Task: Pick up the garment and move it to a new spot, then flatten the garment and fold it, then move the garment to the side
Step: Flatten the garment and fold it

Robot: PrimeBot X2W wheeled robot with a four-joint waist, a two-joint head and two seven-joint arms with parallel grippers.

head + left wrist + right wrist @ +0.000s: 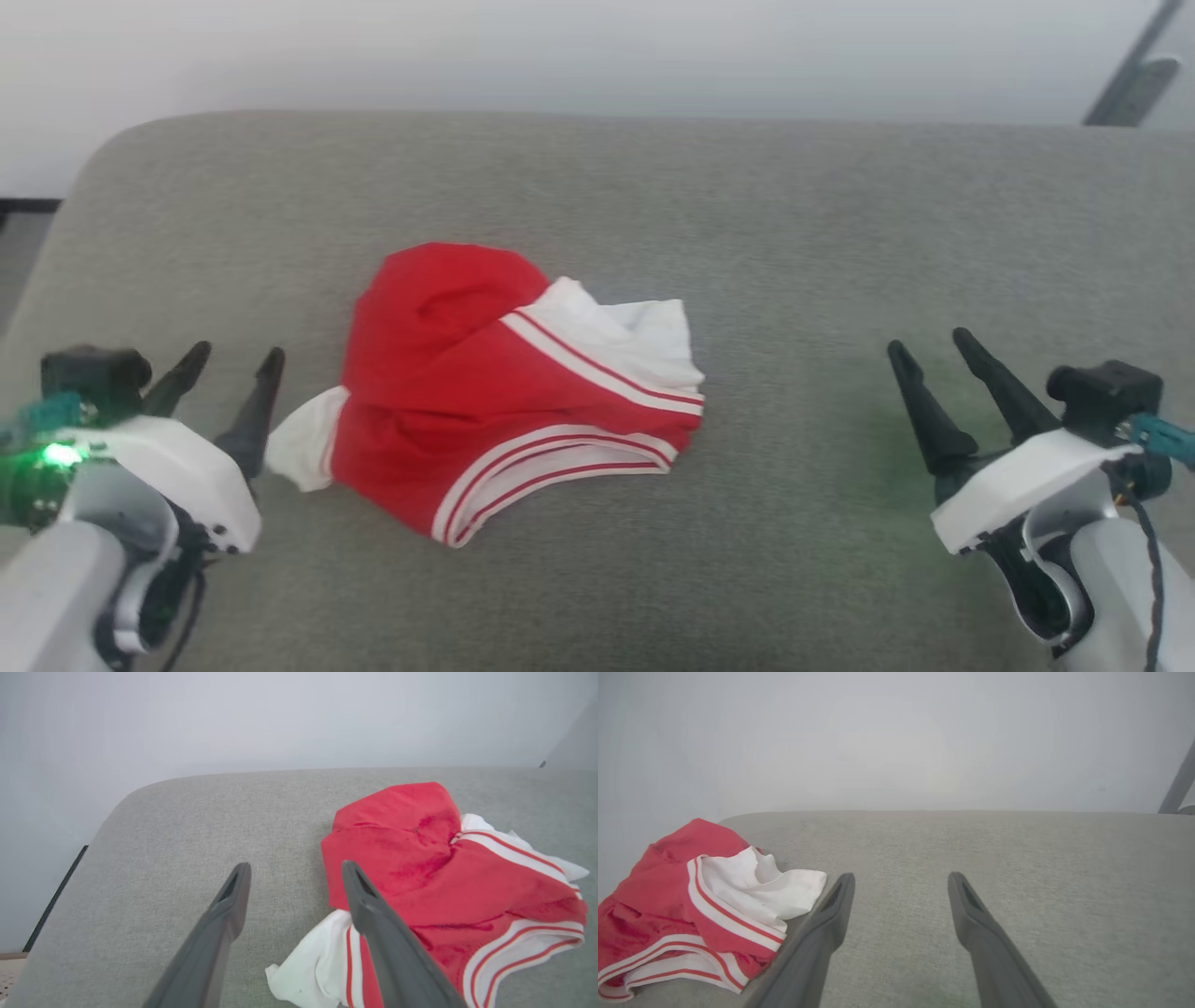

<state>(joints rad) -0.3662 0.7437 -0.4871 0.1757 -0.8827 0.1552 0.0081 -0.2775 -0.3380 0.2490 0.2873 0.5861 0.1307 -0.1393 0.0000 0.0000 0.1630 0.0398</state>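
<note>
Left pincer and right pincer released, crumpled garment on grey cushion, pale wall behind

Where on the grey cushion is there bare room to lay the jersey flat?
Widest bare patch: cushion between the garment and the right gripper. Also a strip from the garment to the cushion's far edge. Crowded: left gripper beside the white sleeve.

Shirt mostly red, white at the sleeves, hems and cuffs banded white with thin red stripes. Bench plain light grey, finely woven, faintly green-tinged near the right edge. Left gripper and right gripper black-fingered, white-shelled at the wrist, with teal plugs on both. Small bright green light by the left one. Wall flat pale grey.
</note>
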